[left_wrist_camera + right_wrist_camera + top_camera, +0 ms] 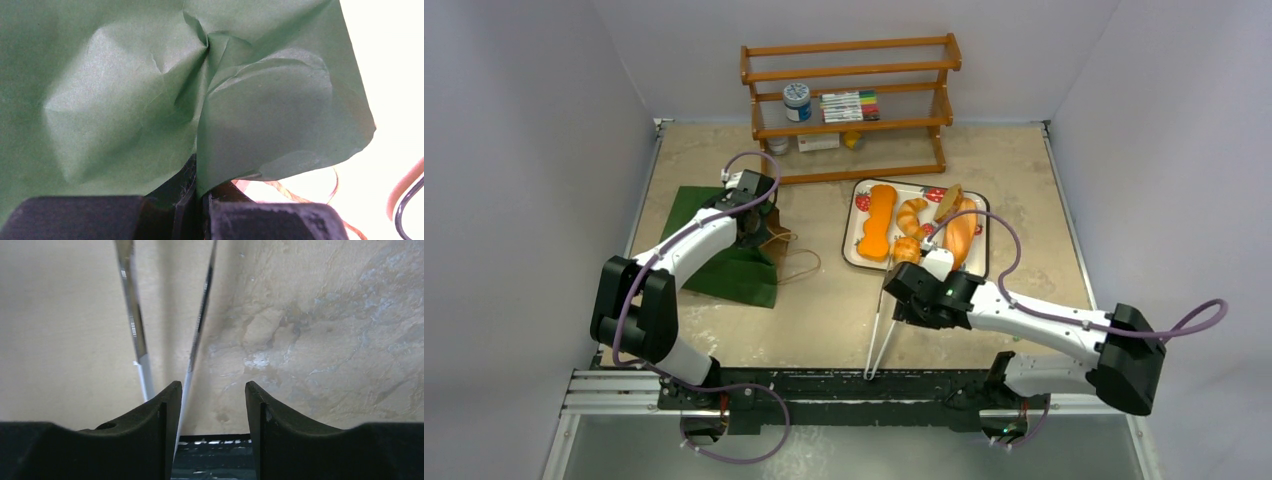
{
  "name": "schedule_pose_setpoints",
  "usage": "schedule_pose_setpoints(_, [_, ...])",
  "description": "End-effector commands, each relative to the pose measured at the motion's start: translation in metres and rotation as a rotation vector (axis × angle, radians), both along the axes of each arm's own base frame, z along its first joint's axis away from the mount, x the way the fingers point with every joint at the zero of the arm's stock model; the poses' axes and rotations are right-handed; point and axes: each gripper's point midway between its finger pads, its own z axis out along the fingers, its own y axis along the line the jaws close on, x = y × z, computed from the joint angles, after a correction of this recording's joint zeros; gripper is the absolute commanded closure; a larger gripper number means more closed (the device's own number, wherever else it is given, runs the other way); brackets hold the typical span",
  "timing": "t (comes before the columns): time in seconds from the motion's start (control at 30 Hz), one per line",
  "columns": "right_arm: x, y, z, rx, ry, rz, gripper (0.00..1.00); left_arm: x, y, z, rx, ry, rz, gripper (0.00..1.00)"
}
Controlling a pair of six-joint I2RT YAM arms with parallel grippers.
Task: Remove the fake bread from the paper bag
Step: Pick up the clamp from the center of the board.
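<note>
The dark green paper bag (724,255) lies flat at the left of the table, string handles (792,262) trailing to its right. My left gripper (756,218) is shut on a fold of the bag's edge; in the left wrist view crumpled green paper (150,90) fills the frame and runs down between the closed jaws (200,202). The fake bread lies on the strawberry tray (852,240): long orange piece (879,222), croissant (911,214), round bun (907,250), baguette (962,238), darker piece (948,200). My right gripper (896,300) is open and empty above the table (212,395).
Metal tongs (877,340) lie on the table under my right gripper, reaching to the near edge; their arms show in the right wrist view (136,325). A wooden rack (849,100) with a jar and markers stands at the back. White walls close both sides.
</note>
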Motion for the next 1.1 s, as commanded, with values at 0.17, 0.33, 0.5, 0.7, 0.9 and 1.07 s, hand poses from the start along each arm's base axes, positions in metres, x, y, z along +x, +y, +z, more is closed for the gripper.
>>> schedule_pose_setpoints(0.17, [0.009, 0.021, -0.036, 0.028, 0.021, -0.012, 0.48, -0.002, -0.005, 0.004, -0.009, 0.005, -0.056, 1.00])
schedule_pose_setpoints(0.33, [0.011, 0.028, -0.049, 0.011, 0.041, -0.005, 0.50, -0.005, -0.004, 0.003, 0.000, 0.015, -0.067, 1.00])
schedule_pose_setpoints(0.5, [0.006, 0.025, -0.060, 0.003, 0.066, -0.020, 0.85, -0.006, -0.005, 0.002, -0.004, 0.015, -0.076, 1.00])
schedule_pose_setpoints(0.7, [0.006, 0.012, -0.037, 0.016, 0.024, -0.060, 0.99, -0.004, -0.006, 0.003, -0.009, 0.007, -0.079, 1.00])
schedule_pose_setpoints(0.9, [0.001, 0.002, -0.014, 0.031, 0.009, -0.071, 1.00, -0.002, -0.008, 0.003, -0.022, -0.003, -0.076, 1.00])
schedule_pose_setpoints(1.07, [-0.002, 0.006, 0.004, 0.032, -0.001, -0.016, 1.00, 0.000, -0.010, 0.005, -0.032, -0.015, -0.077, 1.00])
